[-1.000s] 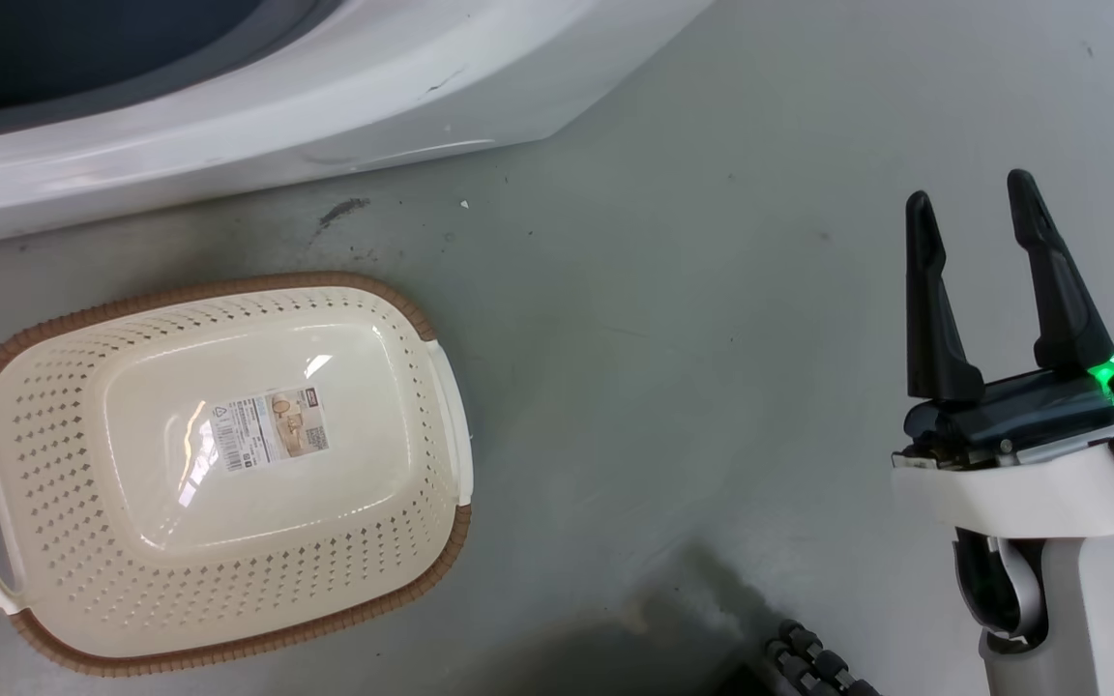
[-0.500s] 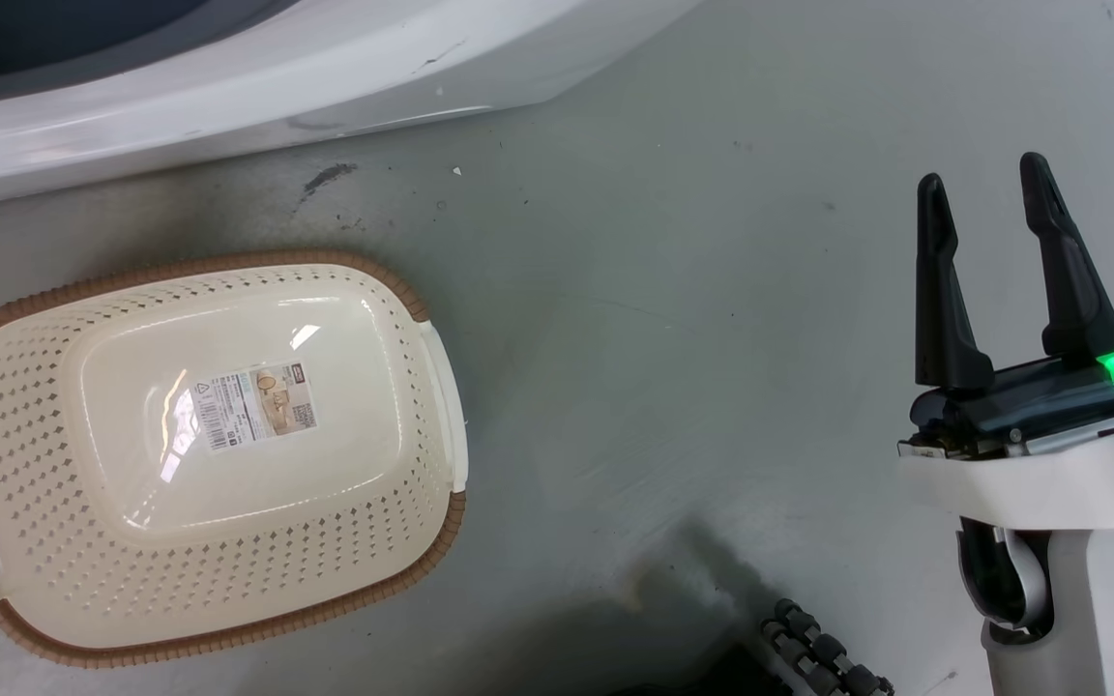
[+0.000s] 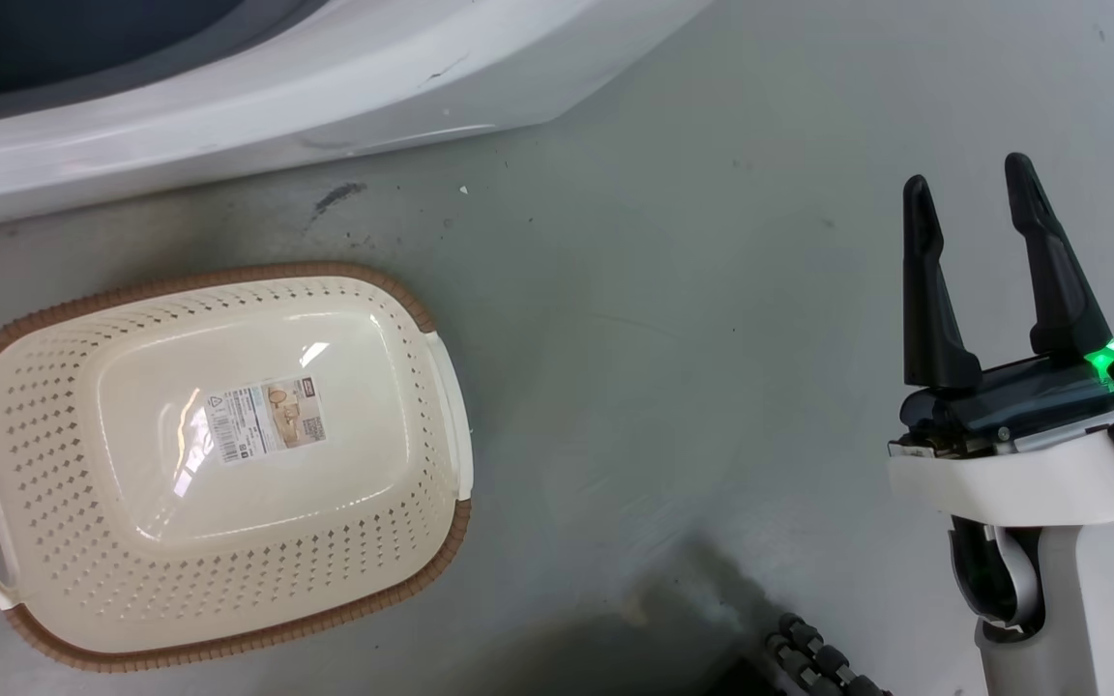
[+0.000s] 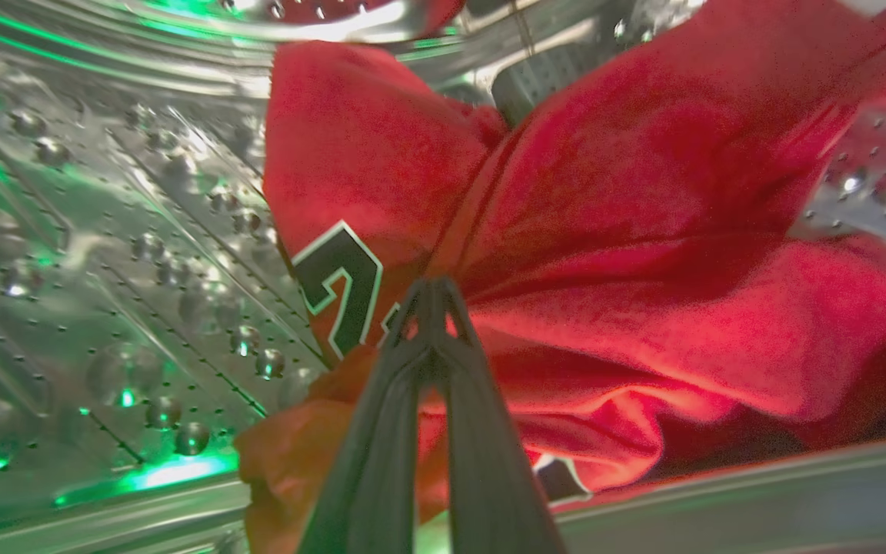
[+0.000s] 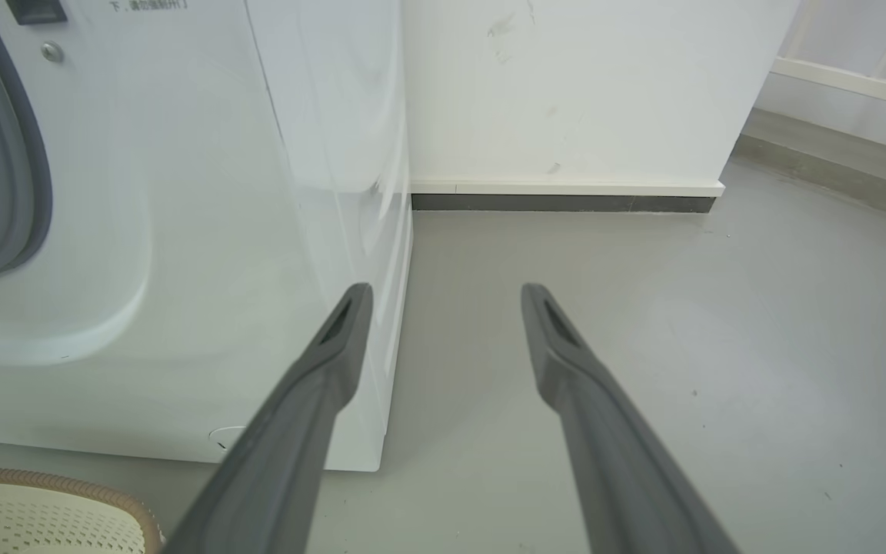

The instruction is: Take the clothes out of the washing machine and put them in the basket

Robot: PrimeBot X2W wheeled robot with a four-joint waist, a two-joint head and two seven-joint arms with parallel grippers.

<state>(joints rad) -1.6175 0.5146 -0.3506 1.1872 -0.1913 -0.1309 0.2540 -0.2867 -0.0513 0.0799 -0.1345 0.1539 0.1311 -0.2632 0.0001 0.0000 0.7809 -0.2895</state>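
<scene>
in the washing machine [image 4: 66, 231] drum the clothes [image 4: 643, 231] are pinched by the closed left end effector [image 4: 429, 296] for removal; the right end effector [image 3: 967, 174] is held wide, idle; the basket [image 3: 64, 406] is set near for unloading.

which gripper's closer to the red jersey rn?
Left. The left gripper is inside the drum, shut on the jersey beside its dark numeral. The right gripper is open, outside the washing machine, over the floor.

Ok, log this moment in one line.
left gripper: shut on clothes in washing machine | right gripper: open | basket: empty
</scene>
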